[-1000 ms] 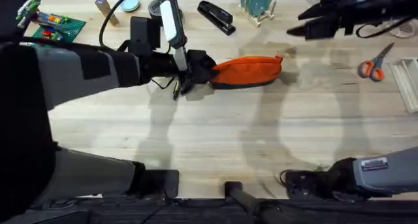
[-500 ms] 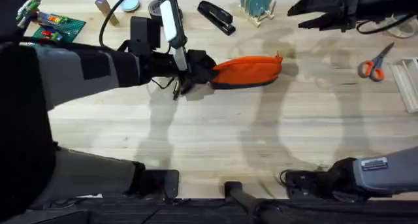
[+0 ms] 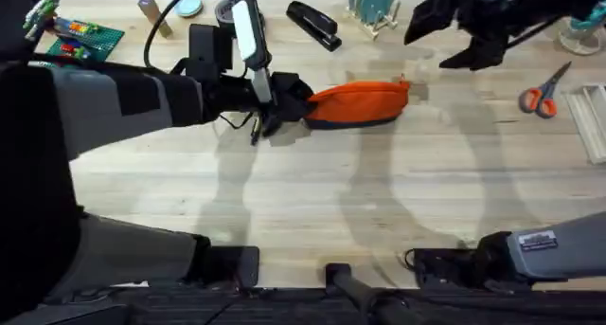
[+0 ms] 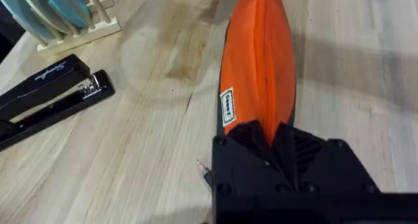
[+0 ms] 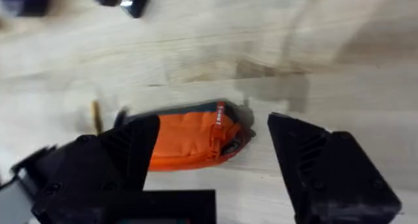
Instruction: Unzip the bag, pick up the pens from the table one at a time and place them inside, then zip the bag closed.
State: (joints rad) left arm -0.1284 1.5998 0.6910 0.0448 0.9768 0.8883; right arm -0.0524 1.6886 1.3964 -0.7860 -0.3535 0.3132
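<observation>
An orange pencil pouch is held up near the desk's far edge. The left hand is clamped on its left end. The right hand, fingers spread wide, hovers above its zipper-pull end. Risk: if the right hand misses the small pull, tugging could drag the pouch instead.

I see orange bag, navy-edged, held up off tabletop by left gripper, just below the stapler; yellowish pen at its end.
</observation>
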